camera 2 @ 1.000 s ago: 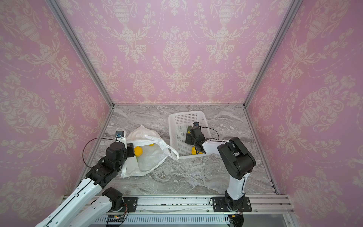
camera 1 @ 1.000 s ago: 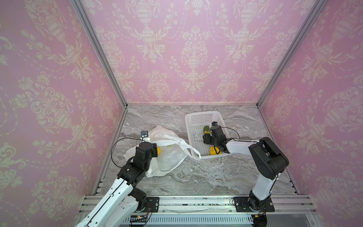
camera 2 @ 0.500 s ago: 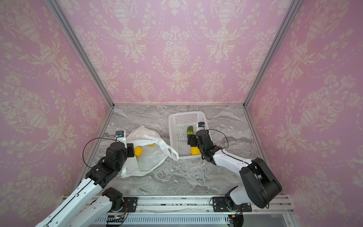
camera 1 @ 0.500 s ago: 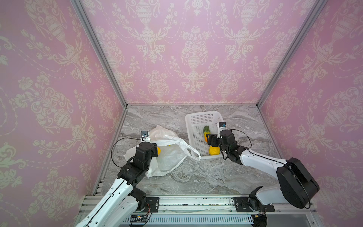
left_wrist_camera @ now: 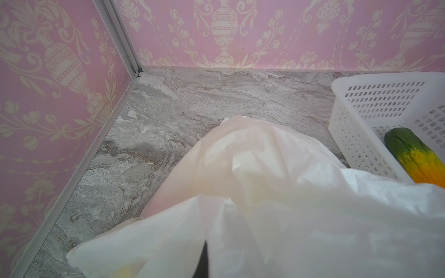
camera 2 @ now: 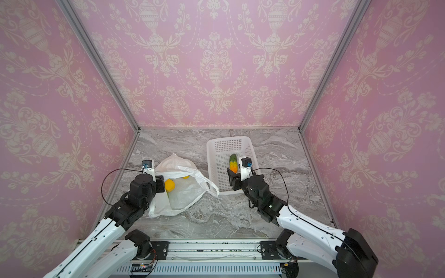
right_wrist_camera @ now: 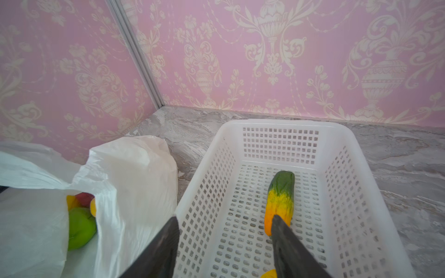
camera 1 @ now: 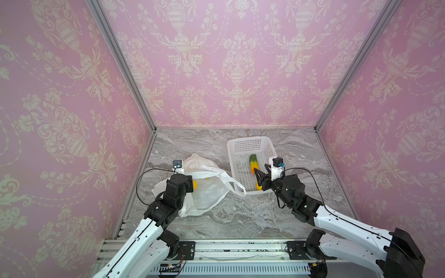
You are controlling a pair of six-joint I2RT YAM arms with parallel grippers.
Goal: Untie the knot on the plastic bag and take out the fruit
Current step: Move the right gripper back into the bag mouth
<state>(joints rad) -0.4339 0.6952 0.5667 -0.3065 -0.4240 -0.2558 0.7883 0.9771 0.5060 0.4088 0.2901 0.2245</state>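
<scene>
The plastic bag (camera 1: 207,190) lies slumped at 9 o'clock of the basket (camera 1: 248,140), its mouth gaping toward 3 o'clock. One handle loop (camera 1: 237,185) touches the basket's near corner. Four pieces of fruit show inside in the right wrist view: one green (right_wrist_camera: 80,227), one red (right_wrist_camera: 84,198) and two yellow-orange.

Two more lie in the basket. The oblong fruit (camera 1: 253,163) has its long axis on 12–6, green end at 12. A yellow piece (camera 1: 258,187) sits by the near wall.

The left gripper (camera 2: 161,184) is pinched closed on the bag's rim at 9 o'clock. The right gripper (right_wrist_camera: 224,217) hangs over the basket's near end, fingers apart and empty.

Bare table (camera 1: 240,216) spreads at 6 o'clock.
</scene>
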